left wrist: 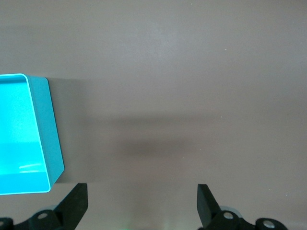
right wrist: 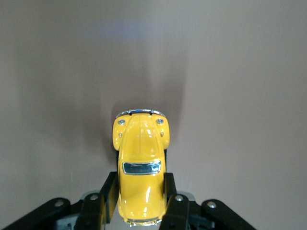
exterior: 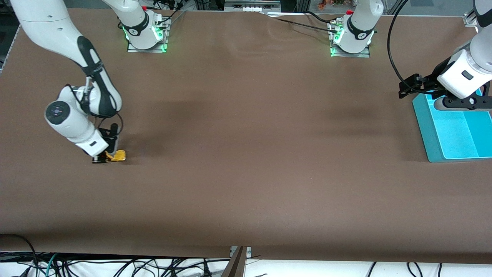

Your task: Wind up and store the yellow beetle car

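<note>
The small, glossy bright-yellow beetle-shaped toy car (right wrist: 140, 178) sits wheels-down on the brown bench (exterior: 246, 154) at the right arm's end, well apart from the turquoise plastic bin (exterior: 453, 132); the right claw (right wrist: 140, 201) is clenched on its rear flanks. It looks light, rigid and slippery, so a low grip across the sides seems safest. Over the bin's edge the left claw (left wrist: 141, 203) waits, released.

One yellow car (exterior: 118, 155) sits on one brown table (exterior: 246, 154), toward the right arm's end. One turquoise bin (exterior: 453, 132) lies on that table toward the left arm's end. Two arms stand at the table, with two grippers: the right gripper (right wrist: 140, 199) and the left gripper (left wrist: 142, 203).
</note>
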`<action>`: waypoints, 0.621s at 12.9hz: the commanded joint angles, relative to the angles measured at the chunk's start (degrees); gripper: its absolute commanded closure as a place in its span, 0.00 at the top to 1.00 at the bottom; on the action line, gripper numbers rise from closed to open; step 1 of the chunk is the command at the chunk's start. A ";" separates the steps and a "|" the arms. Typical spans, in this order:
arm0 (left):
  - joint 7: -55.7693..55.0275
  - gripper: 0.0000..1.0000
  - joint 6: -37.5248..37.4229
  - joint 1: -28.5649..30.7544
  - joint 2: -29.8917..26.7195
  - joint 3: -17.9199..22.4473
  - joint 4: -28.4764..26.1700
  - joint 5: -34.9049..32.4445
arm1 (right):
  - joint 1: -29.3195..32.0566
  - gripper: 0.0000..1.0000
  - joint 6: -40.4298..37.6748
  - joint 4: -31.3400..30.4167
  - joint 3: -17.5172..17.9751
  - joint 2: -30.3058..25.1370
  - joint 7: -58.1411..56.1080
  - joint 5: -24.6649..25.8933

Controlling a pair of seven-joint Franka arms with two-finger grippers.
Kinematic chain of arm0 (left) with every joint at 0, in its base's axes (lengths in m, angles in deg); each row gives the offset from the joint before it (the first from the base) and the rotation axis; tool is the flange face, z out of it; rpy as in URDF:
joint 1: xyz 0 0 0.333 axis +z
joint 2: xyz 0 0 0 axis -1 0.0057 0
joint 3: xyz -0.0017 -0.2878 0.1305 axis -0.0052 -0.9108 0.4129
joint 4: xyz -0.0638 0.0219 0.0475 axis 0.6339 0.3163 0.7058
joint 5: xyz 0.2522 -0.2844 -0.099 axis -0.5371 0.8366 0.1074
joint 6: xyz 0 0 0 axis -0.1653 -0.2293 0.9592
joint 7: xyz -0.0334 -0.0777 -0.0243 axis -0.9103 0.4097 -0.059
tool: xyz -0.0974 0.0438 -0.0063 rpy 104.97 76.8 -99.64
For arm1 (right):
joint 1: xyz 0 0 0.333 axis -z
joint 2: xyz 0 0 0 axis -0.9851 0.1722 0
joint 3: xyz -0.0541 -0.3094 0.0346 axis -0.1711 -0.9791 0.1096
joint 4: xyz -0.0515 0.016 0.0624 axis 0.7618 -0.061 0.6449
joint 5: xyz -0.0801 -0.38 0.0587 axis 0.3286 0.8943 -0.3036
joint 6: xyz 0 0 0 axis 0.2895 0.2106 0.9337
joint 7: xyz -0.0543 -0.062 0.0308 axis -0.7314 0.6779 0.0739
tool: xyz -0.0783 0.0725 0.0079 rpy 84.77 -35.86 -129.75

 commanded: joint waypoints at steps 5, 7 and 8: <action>0.84 1.00 -1.21 -0.32 0.68 0.14 1.74 0.14 | 5.10 0.24 1.38 -1.36 1.52 2.47 -5.14 -0.55; 0.76 1.00 -1.21 -0.32 0.68 0.14 1.74 0.14 | 5.10 0.53 1.29 -1.19 1.87 2.30 -5.05 -0.55; 0.76 1.00 -1.30 -0.32 0.68 0.05 1.74 0.14 | 5.01 1.00 0.94 -0.32 2.48 2.12 -4.97 -0.64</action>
